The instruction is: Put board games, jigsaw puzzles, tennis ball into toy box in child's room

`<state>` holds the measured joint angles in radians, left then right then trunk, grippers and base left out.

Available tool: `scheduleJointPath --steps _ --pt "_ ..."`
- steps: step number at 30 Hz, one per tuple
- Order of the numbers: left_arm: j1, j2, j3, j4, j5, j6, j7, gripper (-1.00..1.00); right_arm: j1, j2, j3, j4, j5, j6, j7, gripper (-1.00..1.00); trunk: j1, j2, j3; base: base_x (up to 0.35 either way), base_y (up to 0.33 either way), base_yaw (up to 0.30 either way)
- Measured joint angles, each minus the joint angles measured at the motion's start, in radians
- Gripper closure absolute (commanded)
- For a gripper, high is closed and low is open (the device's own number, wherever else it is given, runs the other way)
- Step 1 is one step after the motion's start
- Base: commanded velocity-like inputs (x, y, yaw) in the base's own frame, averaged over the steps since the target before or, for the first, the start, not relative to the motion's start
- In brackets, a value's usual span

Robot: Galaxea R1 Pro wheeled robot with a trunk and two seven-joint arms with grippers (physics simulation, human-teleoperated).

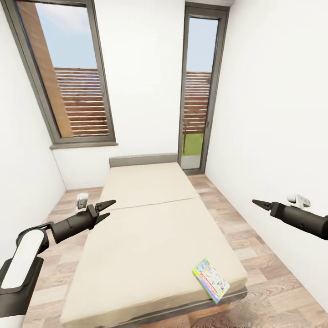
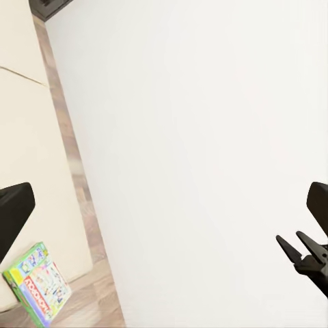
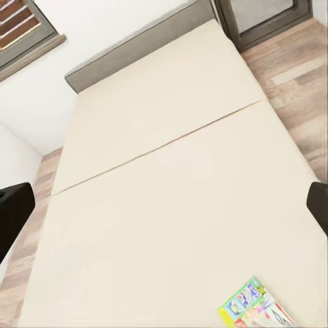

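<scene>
From the head view, the bed point(image 1: 150, 228) runs lengthwise away from the robot toward a low grey headboard point(image 1: 142, 160), its plain beige mattress split by a seam across the middle. A flat, colourful board game point(image 1: 211, 280) lies on the mattress at the near right corner, its long axis slanting toward that corner. The left pincer point(image 1: 110, 208) reaches forward over the left edge of the bed on a dark arm with a white forearm shell, its pointed fingers spread a little apart. The right pincer point(image 1: 255, 202) stretches in from the right over the wood-plank floor point(image 1: 255, 273), fingertips close together at a sharp point. Two tall dark-framed windows point(image 1: 68, 77) sit in the white walls. In the left wrist view, the board game point(image 2: 37, 285) shows a green edge and a red banner at the mattress corner, beside a broad white wall point(image 2: 205, 150); the right pincer point(image 2: 295, 247) appears ahead with its tips slightly parted. In the right wrist view, the bed point(image 3: 164, 178) spreads below and the board game point(image 3: 256, 306) lies near its corner.
</scene>
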<state>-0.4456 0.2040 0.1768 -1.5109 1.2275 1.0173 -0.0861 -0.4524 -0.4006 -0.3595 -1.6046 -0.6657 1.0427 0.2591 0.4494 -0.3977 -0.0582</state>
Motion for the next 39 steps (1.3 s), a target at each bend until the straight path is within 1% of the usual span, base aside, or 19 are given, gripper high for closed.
scheduleJointPath --steps 11,20,24,30,33,34,39 --pt "0.0 0.0 0.001 0.0 0.0 0.0 0.0 -1.0 -0.001 0.0 0.0 0.003 0.001 0.0 -0.001 -1.0 0.0 0.0 0.0 0.008 0.034 -0.289" --pt "0.0 0.0 0.001 -0.001 -0.002 0.0 -0.001 -1.0 -0.004 0.0 0.002 0.041 0.002 0.0 -0.002 -1.0 0.0 0.0 0.0 0.077 0.199 -0.289" --pt "0.0 0.0 0.0 -0.001 -0.003 0.0 0.0 -1.0 -0.016 0.0 0.003 0.064 0.001 0.0 -0.002 -1.0 0.0 0.0 0.0 0.104 0.249 -0.289" --pt "0.0 0.0 0.007 -0.002 0.004 0.001 0.001 -1.0 -0.033 0.0 0.003 0.097 0.002 0.0 -0.002 -1.0 0.0 0.0 0.0 0.082 0.205 -0.289" --pt "0.0 0.001 0.026 -0.005 0.023 0.003 0.0 -1.0 -0.04 -0.001 0.003 0.124 0.001 0.0 -0.001 -1.0 0.0 0.0 0.0 0.037 0.094 -0.289" --pt "0.0 0.001 0.026 -0.005 0.023 0.003 0.0 -1.0 -0.04 -0.001 0.003 0.124 0.001 0.0 -0.001 -1.0 0.0 0.0 0.0 0.022 0.056 -0.254" --pt "0.002 0.009 0.081 -0.005 0.096 0.01 0.001 -1.0 -0.045 0.0 0.003 0.146 -0.003 0.0 0.003 -1.0 0.0 0.0 0.0 0.015 0.039 -0.183"
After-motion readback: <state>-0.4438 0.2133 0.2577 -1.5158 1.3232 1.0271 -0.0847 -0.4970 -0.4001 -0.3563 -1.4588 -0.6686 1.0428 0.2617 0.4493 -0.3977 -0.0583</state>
